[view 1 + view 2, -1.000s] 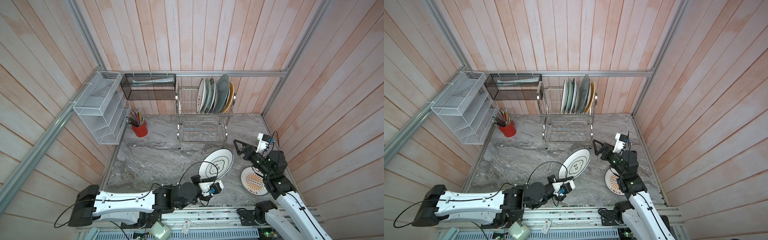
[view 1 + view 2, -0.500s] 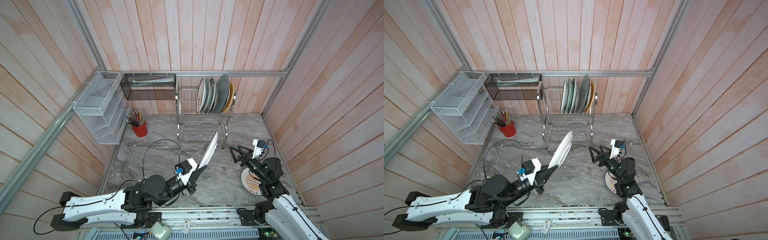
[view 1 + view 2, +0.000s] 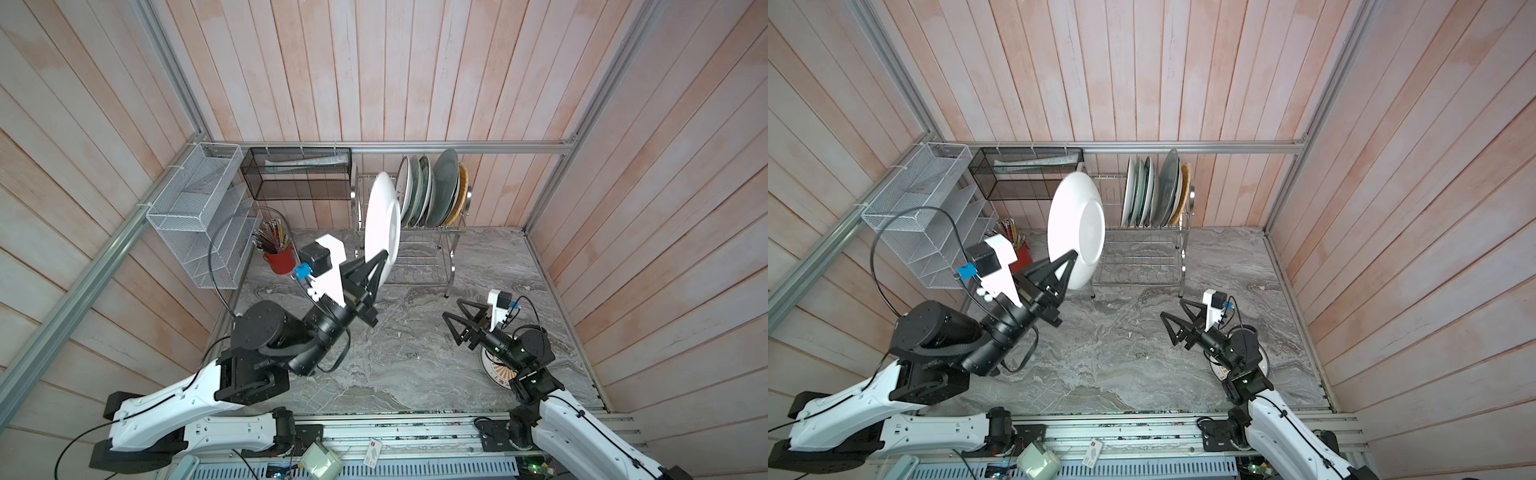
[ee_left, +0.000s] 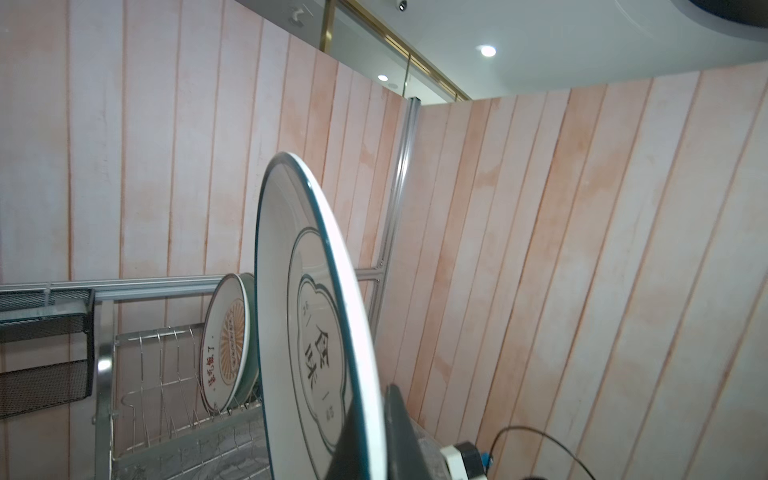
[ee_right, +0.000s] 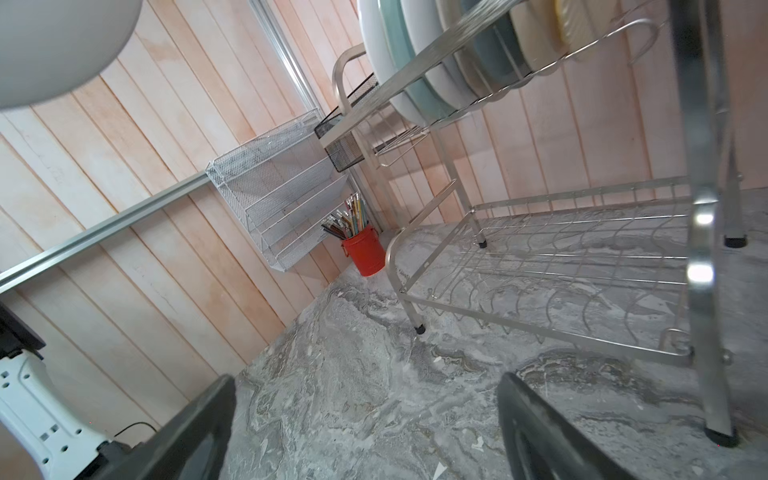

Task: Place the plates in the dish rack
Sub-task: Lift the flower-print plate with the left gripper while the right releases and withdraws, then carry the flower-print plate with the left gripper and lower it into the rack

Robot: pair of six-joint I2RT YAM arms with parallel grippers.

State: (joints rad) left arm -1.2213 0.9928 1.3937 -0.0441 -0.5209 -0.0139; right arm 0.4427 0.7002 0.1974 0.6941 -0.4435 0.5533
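Note:
My left gripper (image 3: 380, 258) (image 3: 1069, 258) is shut on the lower rim of a white plate with a green rim and lettering (image 3: 382, 216) (image 3: 1075, 232) (image 4: 299, 316). The plate is held upright in the air, just left of the plates (image 3: 432, 191) (image 3: 1154, 191) that stand in the upper tier of the dish rack (image 3: 451, 249) (image 3: 1142, 259) (image 5: 540, 257). In the left wrist view its fingers (image 4: 395, 415) pinch the rim. My right gripper (image 3: 452, 309) (image 3: 1172, 308) (image 5: 363, 380) hangs open and holds nothing, low over the table. An orange-sunburst plate (image 3: 494, 372) lies flat, partly under the right arm.
A red cup of pencils (image 3: 280, 259), a white mesh organiser (image 3: 195, 216) and a black mesh basket (image 3: 299, 174) stand at the back left. The rack's lower tier (image 5: 561, 266) holds nothing. Wooden walls close in three sides.
The left arm has lifted the white plate from low over the table, turned it upright and carried it back toward the rack's upper tier. The right gripper has drawn back and sunk slightly, still open.

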